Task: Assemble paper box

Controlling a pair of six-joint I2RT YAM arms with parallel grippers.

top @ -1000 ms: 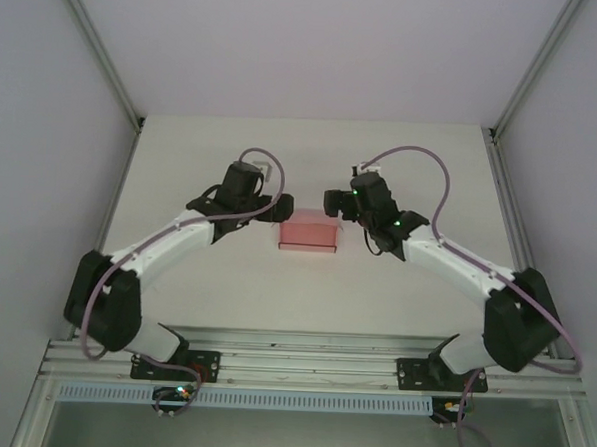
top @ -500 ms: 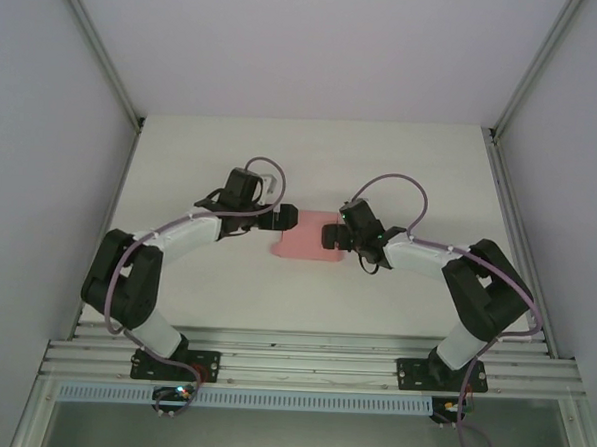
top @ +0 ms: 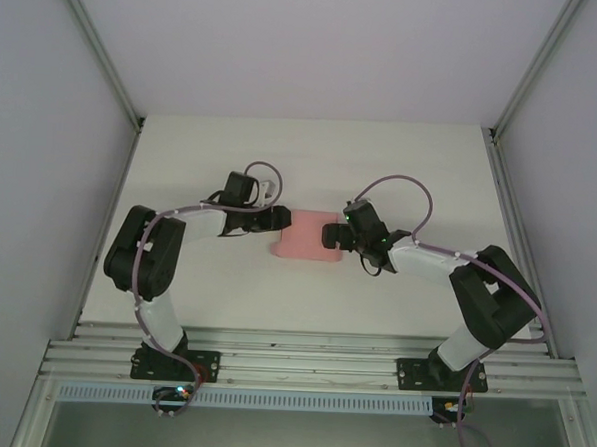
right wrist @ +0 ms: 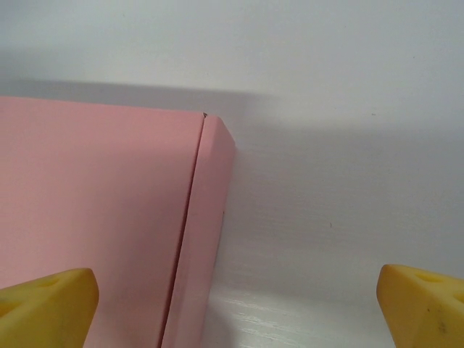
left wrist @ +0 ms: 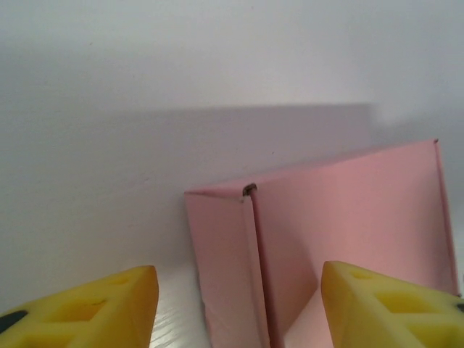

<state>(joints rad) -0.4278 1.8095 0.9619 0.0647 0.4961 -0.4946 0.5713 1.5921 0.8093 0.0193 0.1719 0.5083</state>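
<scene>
The paper box [top: 306, 237] is a pale pink folded card shape lying on the white table [top: 401, 169] between the two arms. My left gripper [top: 285, 220] is at its left end. In the left wrist view the box [left wrist: 341, 232] shows a vertical corner crease between the yellow fingertips [left wrist: 109, 308]. The left gripper [left wrist: 239, 315] straddles that end with a gap on the left side. My right gripper [top: 329, 233] is at the right end. In the right wrist view the box [right wrist: 101, 210] fills the left half, and the right gripper [right wrist: 232, 312] stands wide open over its folded right edge.
The white table is walled by grey panels left and right, with metal posts [top: 495, 134] at the back corners. An aluminium rail [top: 311, 369] carrying the arm bases runs along the near edge. Purple cables [top: 405, 189] loop above both wrists.
Both grippers have come down and in to the box's two ends. The box now looks flatter from above. The left jaws have narrowed around the box's left end.
</scene>
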